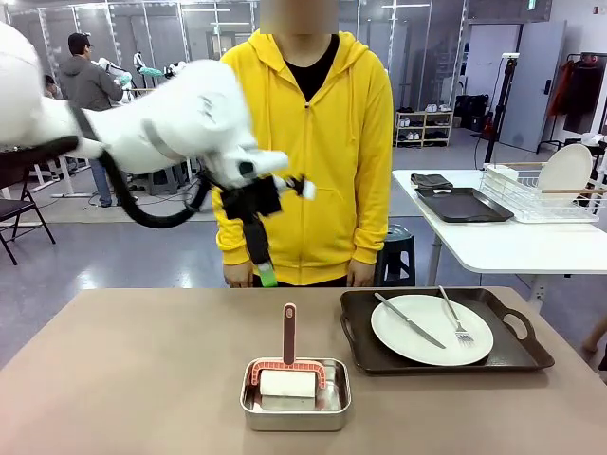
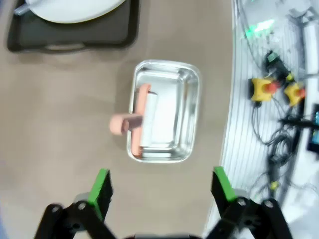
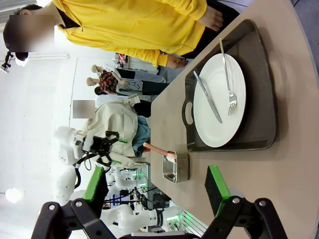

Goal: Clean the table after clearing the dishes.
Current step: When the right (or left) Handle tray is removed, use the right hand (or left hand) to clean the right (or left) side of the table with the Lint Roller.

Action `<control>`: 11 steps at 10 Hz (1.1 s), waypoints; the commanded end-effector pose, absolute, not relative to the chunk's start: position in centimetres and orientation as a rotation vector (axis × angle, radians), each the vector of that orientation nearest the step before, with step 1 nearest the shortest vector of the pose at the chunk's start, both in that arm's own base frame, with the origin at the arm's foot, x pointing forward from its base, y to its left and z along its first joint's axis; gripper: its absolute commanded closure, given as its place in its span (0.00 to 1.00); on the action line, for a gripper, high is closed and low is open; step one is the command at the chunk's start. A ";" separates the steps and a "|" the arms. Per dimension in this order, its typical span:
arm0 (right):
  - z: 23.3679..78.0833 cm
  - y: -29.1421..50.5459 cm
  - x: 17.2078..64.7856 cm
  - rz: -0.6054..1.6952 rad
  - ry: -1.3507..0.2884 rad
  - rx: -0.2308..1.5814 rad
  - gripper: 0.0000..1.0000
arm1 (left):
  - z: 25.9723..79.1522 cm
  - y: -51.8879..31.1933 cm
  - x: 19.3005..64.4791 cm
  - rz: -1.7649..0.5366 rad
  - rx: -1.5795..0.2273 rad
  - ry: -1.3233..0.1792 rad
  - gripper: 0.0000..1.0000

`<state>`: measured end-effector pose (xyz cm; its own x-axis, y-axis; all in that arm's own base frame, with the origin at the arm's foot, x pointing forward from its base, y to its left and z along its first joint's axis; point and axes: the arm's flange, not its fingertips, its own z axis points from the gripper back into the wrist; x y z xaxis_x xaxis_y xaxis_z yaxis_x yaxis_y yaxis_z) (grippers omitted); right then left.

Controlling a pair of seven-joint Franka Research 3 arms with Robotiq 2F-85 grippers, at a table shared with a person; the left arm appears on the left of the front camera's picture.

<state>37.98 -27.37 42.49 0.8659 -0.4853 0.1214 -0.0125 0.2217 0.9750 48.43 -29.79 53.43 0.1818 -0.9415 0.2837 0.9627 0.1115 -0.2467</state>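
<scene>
The taupe table (image 1: pixel 142 379) bears a dark handled tray (image 1: pixel 517 351) at the right. On it lies a white plate (image 1: pixel 432 329) with a knife (image 1: pixel 408 319) and a fork (image 1: pixel 455 318). My left gripper (image 1: pixel 264 273) hangs above the far middle of the table, fingers down, in front of the person. In its wrist view the left gripper (image 2: pixel 162 191) is open and empty, looking down on the table (image 2: pixel 65 99), with the tray (image 2: pixel 75 42) and plate (image 2: pixel 75 7) at the top. My right gripper (image 3: pixel 157 191) is open and empty, off the table's end from the tray (image 3: pixel 259 74) and plate (image 3: pixel 219 99).
A small steel pan (image 1: pixel 296 412) near the front middle holds a white roller with a pink handle (image 1: pixel 289 332). A person in a yellow hoodie (image 1: pixel 313 142) stands at the far edge. A white side table (image 1: pixel 493 242) at the back right carries a dish rack (image 1: pixel 541 190).
</scene>
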 end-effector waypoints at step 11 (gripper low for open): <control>42.7 -27.3 37.7 -0.336 -0.447 1.311 0.00 | 42.4 17.8 36.9 -0.195 -1.147 -0.686 0.00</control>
